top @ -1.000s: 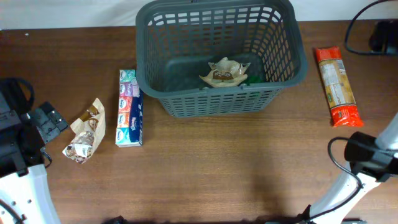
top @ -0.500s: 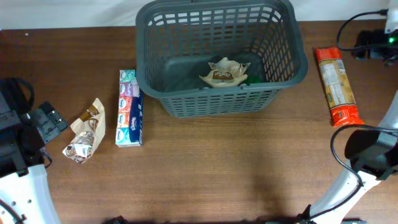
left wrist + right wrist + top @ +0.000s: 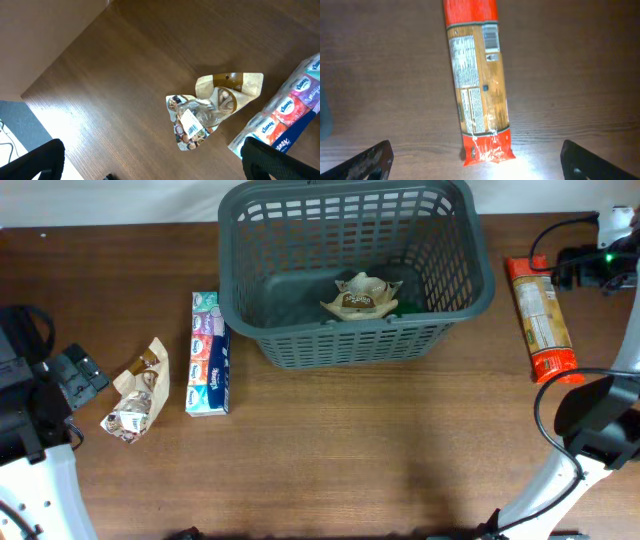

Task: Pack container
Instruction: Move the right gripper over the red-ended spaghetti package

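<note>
The container (image 3: 300, 348), a large dark grey lattice basket, stands at the back middle of the table. A tan snack bag (image 3: 360, 296) and something green (image 3: 408, 307) lie inside it. My left gripper (image 3: 78, 373) is open and empty, left of a crumpled snack bag (image 3: 134, 393), which also shows in the left wrist view (image 3: 210, 110). My right gripper (image 3: 580, 265) is open and empty, hovering over the far end of a red and tan pasta packet (image 3: 540, 315). The right wrist view shows that packet (image 3: 477, 85) lying flat, its red end between my spread fingers (image 3: 482, 165).
A multi-pack of tissues (image 3: 208, 355) lies just left of the container, and its end shows in the left wrist view (image 3: 290, 115). The table's left edge is close to the left gripper (image 3: 155, 167). A black cable (image 3: 550, 235) loops at the back right.
My right gripper has come in from the far right edge to hover over the far end of the pasta packet. The left arm and all items are unmoved.
</note>
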You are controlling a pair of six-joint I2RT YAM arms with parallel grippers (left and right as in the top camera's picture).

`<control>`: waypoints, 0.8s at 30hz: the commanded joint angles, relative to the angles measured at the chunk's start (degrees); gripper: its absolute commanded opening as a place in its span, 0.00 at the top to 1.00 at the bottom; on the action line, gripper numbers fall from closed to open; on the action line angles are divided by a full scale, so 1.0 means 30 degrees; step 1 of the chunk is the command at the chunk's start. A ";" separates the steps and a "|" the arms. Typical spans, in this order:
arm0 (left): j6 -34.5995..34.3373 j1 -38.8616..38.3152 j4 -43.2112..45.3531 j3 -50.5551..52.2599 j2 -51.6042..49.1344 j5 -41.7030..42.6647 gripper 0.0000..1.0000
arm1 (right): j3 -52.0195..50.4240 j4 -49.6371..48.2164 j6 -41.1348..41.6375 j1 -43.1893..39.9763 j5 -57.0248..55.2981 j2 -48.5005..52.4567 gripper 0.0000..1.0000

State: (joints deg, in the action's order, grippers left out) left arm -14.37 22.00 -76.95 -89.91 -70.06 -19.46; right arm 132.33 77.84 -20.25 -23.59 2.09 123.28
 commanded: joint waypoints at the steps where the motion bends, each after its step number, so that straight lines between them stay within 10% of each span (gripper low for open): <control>1: 0.0036 0.0117 0.0044 -0.0299 0.0219 0.0080 0.01 | -0.0889 -0.0386 -0.0248 -0.0160 0.0240 0.0073 0.01; 24: 0.0036 0.0117 0.0044 -0.0299 0.0219 0.0087 0.01 | -0.2441 -0.1494 0.0619 -0.0160 -0.0481 0.1399 0.01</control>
State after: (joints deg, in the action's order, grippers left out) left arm -14.37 22.00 -76.95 -89.91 -70.06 -19.46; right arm 125.75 72.99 -20.53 -23.59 2.28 124.97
